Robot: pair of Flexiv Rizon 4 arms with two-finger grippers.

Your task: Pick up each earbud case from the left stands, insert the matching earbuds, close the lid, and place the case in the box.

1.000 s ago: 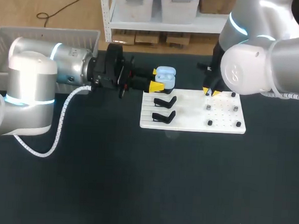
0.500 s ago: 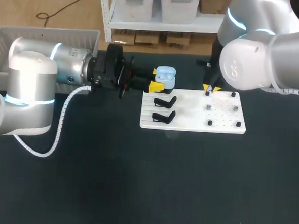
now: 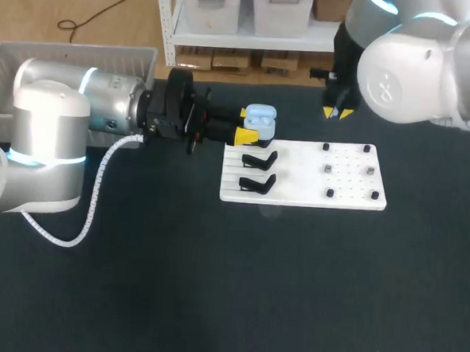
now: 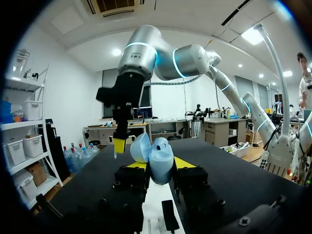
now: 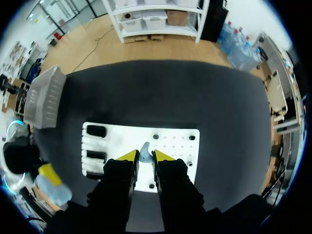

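left end effector [image 3: 249, 126] clamps the open earbud case [image 3: 261, 119] over the white board's [image 3: 297, 197] far-left corner. right end effector [image 3: 335, 113], fingers nearly together on an earbud [image 5: 145, 154], hangs over the far edge with the case to its left.

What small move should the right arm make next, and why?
Probably carry the right tool sideways toward the case: it holds an earbud clear of the white board, and the left tool grips the case with its lid open.
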